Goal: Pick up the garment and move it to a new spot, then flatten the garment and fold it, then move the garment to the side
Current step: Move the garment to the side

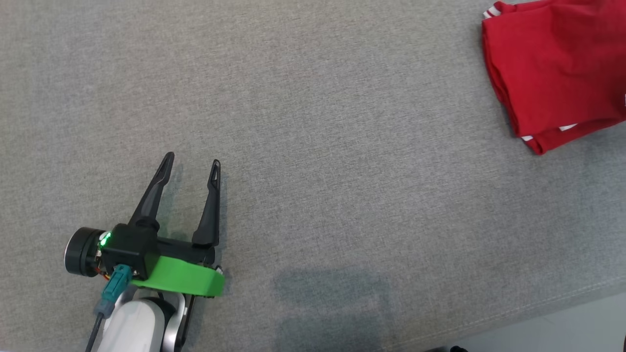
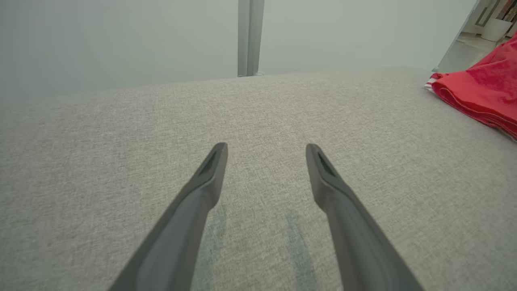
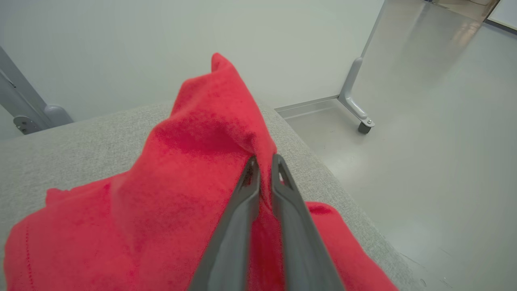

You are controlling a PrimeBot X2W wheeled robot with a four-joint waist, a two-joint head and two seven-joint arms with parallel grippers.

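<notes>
Head view: folded red garment point(image 1: 552, 73) lying at the grey cushion's point(image 1: 342, 146) far right edge, partly cut off by the frame. Move-aside step seemingly ending.
Left wrist view: left gripper point(image 2: 266, 149) hovering over the cushion, fingers spread wide, holding nothing.
Right wrist view: right gripper point(image 3: 264, 159) pinching a raised fold of the garment. Next move is probably calling for letting go. Fabric is hiding the pinch point.

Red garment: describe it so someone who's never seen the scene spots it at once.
On the grey fabric surface, look to the far right edge, away from the open left pincer. The red garment lies there folded in layers. Bright red cloth with white striped trim sets it apart from the plain grey around it.
</notes>
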